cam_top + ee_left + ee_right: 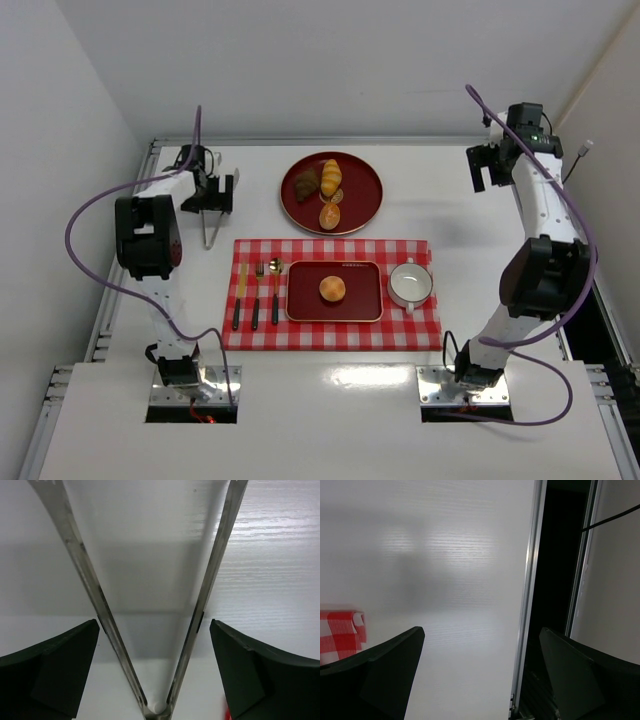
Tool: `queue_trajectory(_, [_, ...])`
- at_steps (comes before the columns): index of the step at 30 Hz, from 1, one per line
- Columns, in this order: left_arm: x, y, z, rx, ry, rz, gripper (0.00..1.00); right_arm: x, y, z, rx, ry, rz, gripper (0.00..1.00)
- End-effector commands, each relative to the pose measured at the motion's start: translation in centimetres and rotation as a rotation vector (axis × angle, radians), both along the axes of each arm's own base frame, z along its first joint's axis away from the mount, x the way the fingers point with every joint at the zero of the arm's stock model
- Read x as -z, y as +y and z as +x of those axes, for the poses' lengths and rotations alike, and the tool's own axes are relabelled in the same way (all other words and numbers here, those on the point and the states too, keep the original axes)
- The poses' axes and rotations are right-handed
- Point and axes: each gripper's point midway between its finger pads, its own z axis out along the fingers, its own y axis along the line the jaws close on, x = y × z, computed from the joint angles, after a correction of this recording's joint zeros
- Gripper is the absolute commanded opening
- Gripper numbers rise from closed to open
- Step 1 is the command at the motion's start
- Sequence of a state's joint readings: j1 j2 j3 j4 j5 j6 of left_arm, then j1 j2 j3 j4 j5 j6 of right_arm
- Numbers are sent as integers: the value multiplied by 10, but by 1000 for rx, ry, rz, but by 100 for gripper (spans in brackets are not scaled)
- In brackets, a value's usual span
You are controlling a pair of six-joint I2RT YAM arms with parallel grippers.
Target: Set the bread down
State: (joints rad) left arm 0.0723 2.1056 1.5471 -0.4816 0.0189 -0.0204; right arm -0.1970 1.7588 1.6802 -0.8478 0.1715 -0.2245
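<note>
The bread (333, 289), a small round golden-orange bun, sits in the middle of the red rectangular tray (300, 305) on the checked cloth. My left gripper (220, 195) is open at the far left, away from the bread, just over metal tongs (211, 228) that lie on the table. In the left wrist view the tongs (210, 580) spread in a V between my open fingers (55, 670), not touching them; the gripper (155, 645) holds nothing. My right gripper (488, 175) is open and empty at the far right, over bare table by the edge (482, 650).
A round red plate (365, 195) behind the cloth holds a long yellow roll (331, 174), a browner oval roll (330, 214) and a dark pastry. A white cup (410, 284) stands right of the tray. Cutlery (256, 290) lies left of it. The table's metal rail (530, 595) runs beside my right gripper.
</note>
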Motion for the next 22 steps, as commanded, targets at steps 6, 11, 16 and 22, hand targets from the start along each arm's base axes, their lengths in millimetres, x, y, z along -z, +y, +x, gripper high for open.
queue_trajectory(6, [-106, 2, 10, -8, -218, -15, 97, -22, -6, 2, 35, -71, 7, 100])
queue_trajectory(11, [-211, 36, -18, -65, -419, -37, 99, -53, -49, -23, 190, -139, -82, 100])
queue_trajectory(16, [-240, 57, -48, -108, -440, -19, 99, -62, -71, -41, 268, -167, -110, 100])
queue_trajectory(22, [-238, 70, -69, -132, -447, -20, 99, -62, -83, -53, 311, -172, -101, 100])
